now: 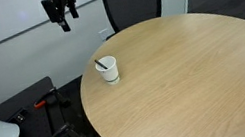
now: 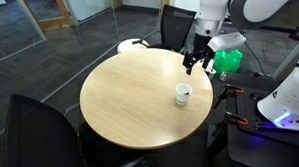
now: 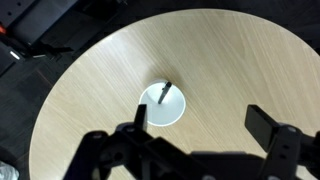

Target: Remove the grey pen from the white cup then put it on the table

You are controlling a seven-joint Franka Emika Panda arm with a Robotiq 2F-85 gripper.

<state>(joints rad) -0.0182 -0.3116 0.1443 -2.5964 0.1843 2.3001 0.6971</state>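
Wrist view: looks straight down on the table [image 3: 90, 90], white cup [image 3: 165, 108] upright near centre, grey pen [image 3: 163, 92] leaning inside, tip past the rim toward 1 o'clock. Frames the gripper [image 3: 200, 118] at 6 o'clock, jaws spread wide, gripping nothing.

In an exterior view, hangs the gripper [image 1: 62, 18] high at 11 o'clock of the cup [image 1: 110, 71], well apart; pen [image 1: 101, 63] slanting out toward 10 o'clock, cup near the table [image 1: 195, 76] edge.

In an exterior view, puts the gripper [image 2: 197, 64] at 1 o'clock of the cup [image 2: 182, 92], over the table [image 2: 130, 104] edge; pen too small to make out.
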